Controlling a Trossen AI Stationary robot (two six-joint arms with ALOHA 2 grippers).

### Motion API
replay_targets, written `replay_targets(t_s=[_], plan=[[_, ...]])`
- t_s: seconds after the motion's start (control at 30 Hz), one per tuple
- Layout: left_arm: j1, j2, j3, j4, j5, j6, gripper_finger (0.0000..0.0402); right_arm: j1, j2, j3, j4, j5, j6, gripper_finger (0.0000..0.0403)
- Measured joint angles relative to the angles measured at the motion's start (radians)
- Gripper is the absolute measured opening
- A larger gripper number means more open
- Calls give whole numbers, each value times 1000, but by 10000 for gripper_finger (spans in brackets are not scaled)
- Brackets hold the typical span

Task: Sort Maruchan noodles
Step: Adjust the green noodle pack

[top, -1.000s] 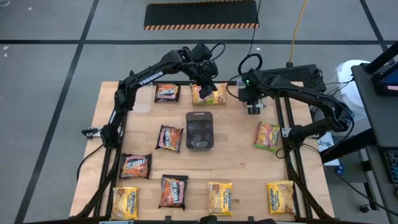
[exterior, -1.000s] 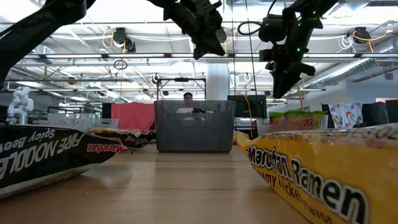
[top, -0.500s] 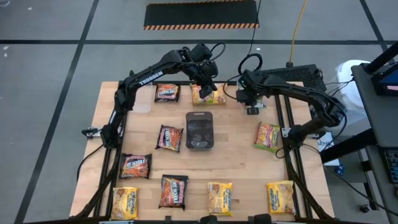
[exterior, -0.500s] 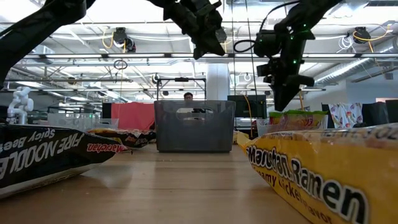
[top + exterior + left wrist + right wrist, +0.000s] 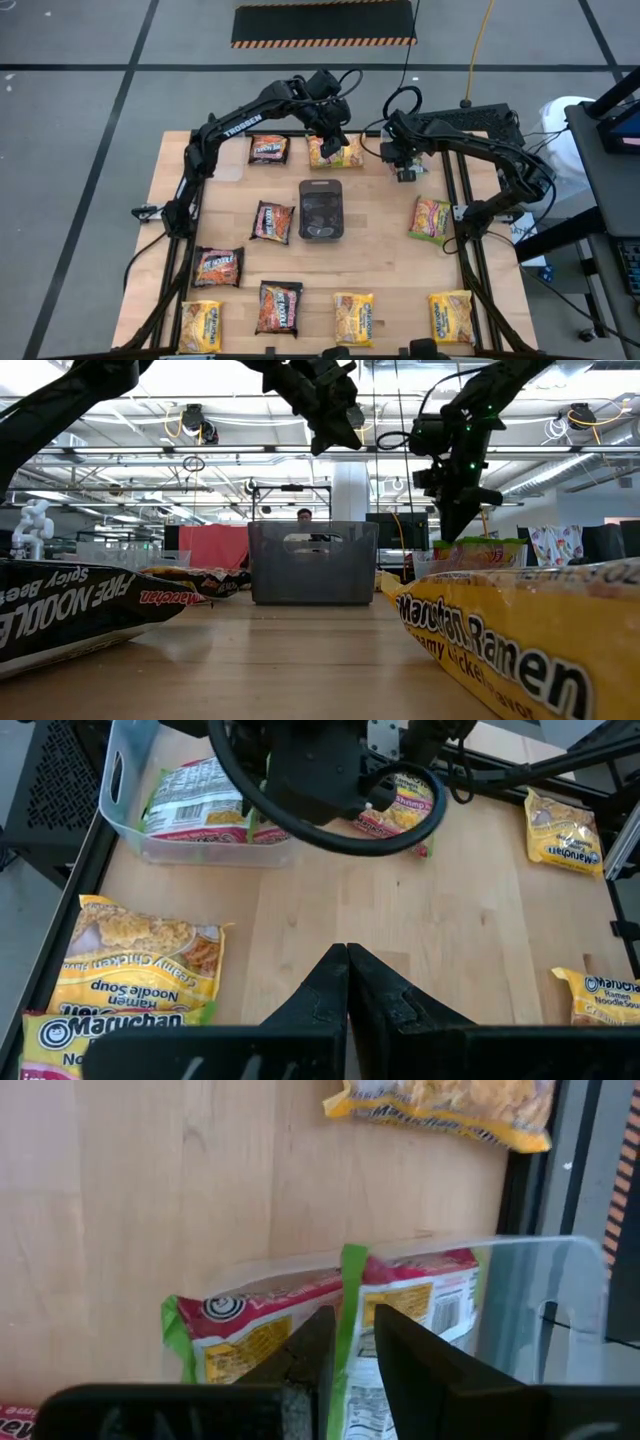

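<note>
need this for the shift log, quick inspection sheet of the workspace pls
surface: wooden table, flat.
job's things: Maruchan packets scattered flat; a green-edged packet in a clear tub.
clutter: dark grey tray at centre.
grippers: left gripper shut, empty, above far packets; right gripper slightly open over the tub.
cables: black loop on right arm.
surroundings: a person far behind.

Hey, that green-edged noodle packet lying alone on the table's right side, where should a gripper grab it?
Probably straight down from above, pinching the green-edged packet across its narrower width near the middle: it lies flat on the table, with nothing on top of it.
</note>
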Motion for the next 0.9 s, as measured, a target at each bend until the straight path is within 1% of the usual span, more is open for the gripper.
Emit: replay_targets(t_s=[0.1, 0.27, 0.33, 0.47, 0.67, 0.9], plan=[[0, 0, 0, 0, 0, 0, 6, -10, 0, -40, 15, 44, -4, 68], [0, 0, 0, 0, 0, 0, 6, -9, -2, -116, 78, 173, -55, 68], [0, 0, 0, 0, 0, 0, 6, -9, -2, -132, 102, 193, -55, 68], [0, 0, 0, 1, 0, -1, 6, -9, -3, -136, 122, 199, -56, 60], [0, 0, 0, 1, 0, -4, 6, -10, -28, -136, 145, 200, -55, 6], [0, 0, 0, 1, 0, -12, 6, -10, -90, -136, 113, 202, -55, 1]])
